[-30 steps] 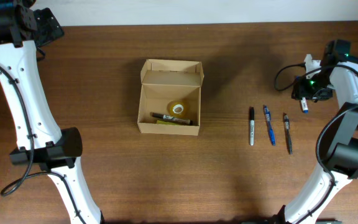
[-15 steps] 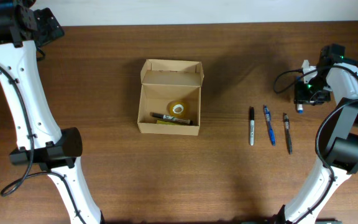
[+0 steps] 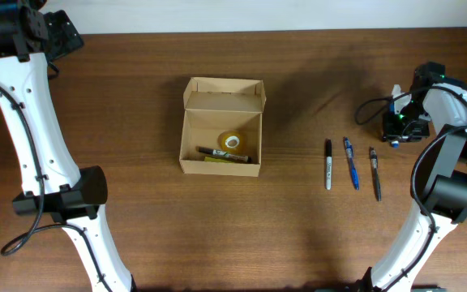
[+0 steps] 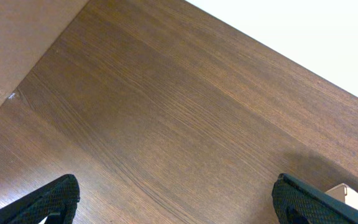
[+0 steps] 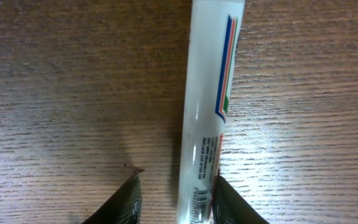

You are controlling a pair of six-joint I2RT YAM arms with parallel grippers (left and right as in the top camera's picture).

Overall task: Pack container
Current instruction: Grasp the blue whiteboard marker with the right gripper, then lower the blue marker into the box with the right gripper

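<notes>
The container (image 3: 186, 130) is a tan cardboard box with its flap lid open, standing mid-table. Inside lie a tape roll (image 3: 232, 141) and a black pen (image 3: 220, 152). My right gripper (image 3: 399, 128) is low over the table at the far right. In the right wrist view its fingers (image 5: 176, 199) are open around a white marker (image 5: 210, 93) with blue and red stripes. The right finger touches the marker; the left finger stands apart from it. The marker's tip shows in the overhead view (image 3: 395, 143). My left gripper (image 4: 176, 196) is open and empty, high at the back left.
Three pens lie side by side right of the box: a black marker (image 3: 327, 164), a blue pen (image 3: 351, 162) and a dark pen (image 3: 374, 173). The white wall runs along the table's back edge.
My right gripper has shifted slightly left and toward the table with the white marker between its fingers. The left arm has not moved.
</notes>
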